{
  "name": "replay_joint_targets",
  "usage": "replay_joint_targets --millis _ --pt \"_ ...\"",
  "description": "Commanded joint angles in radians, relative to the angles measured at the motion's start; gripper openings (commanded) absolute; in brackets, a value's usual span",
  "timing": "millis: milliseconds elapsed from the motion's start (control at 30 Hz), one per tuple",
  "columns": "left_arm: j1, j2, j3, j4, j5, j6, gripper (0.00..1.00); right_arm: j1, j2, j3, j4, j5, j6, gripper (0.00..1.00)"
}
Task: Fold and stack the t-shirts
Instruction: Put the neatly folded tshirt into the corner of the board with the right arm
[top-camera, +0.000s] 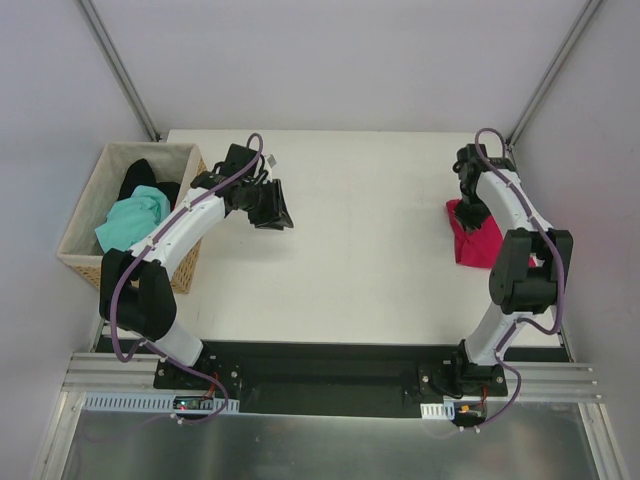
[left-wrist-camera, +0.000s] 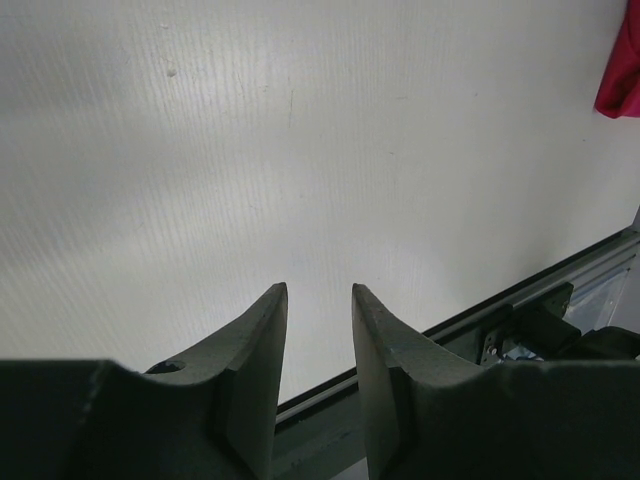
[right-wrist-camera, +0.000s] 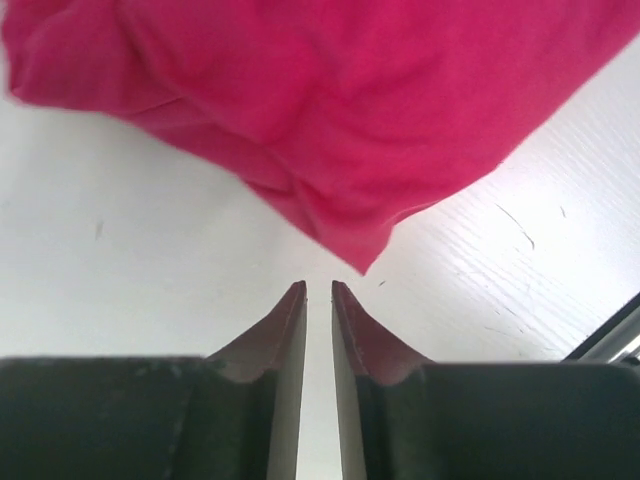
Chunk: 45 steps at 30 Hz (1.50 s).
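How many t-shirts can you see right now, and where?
3. A crimson t-shirt lies at the right of the table; a teal t-shirt and a black t-shirt sit in the basket. More could be hidden underneath.

Top camera looks down on the whole desk (top-camera: 370, 280) from high behind its near edge. Wrist cameras sit close above it. All three share the crimson t-shirt (top-camera: 476, 246).

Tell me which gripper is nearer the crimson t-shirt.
Right. The right gripper sits just short of the crimson t-shirt, at its nearest corner and not touching it. The left gripper hovers over the table on the far side, beside the basket.
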Motion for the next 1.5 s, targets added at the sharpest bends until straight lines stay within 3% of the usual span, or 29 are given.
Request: replay_joint_targets --millis 0,33,67,133,300,467,500,533,633,1033,1467 --pt "0.003 -0.001 0.038 0.024 0.003 -0.009 0.34 0.081 -0.026 0.095 -0.053 0.025 -0.049 0.24" --pt "0.003 -0.003 0.041 0.022 0.001 -0.001 0.38 0.118 -0.017 0.111 -0.059 0.036 -0.076 0.32" --pt "0.003 -0.003 0.044 0.022 0.001 0.003 0.52 0.135 -0.012 0.125 -0.059 0.058 -0.089 0.36" --pt "0.003 -0.007 0.052 0.022 -0.007 0.022 0.64 0.193 -0.007 0.162 -0.059 0.082 -0.118 0.44" --pt "0.005 -0.039 0.093 0.013 -0.040 0.049 0.71 0.276 -0.021 0.220 -0.033 0.119 -0.222 0.53" --pt "0.009 -0.059 0.150 -0.011 -0.077 0.066 0.74 0.330 -0.032 0.277 0.013 0.061 -0.304 0.69" --pt "0.013 -0.062 0.176 -0.022 -0.085 0.075 0.92 0.342 -0.032 0.290 0.018 0.043 -0.328 0.73" --pt "0.014 -0.065 0.190 -0.028 -0.094 0.082 0.99 0.347 -0.030 0.303 0.024 0.024 -0.340 0.79" --pt "0.019 -0.076 0.246 -0.053 -0.141 0.109 0.99 0.376 -0.035 0.341 0.038 -0.019 -0.379 0.99" --pt "0.022 -0.137 0.325 -0.136 -0.331 0.197 0.99 0.460 -0.122 0.352 0.107 -0.086 -0.463 0.96" --pt "0.022 -0.211 0.314 -0.131 -0.378 0.229 0.99 0.518 -0.139 0.381 0.104 -0.050 -0.509 0.96"
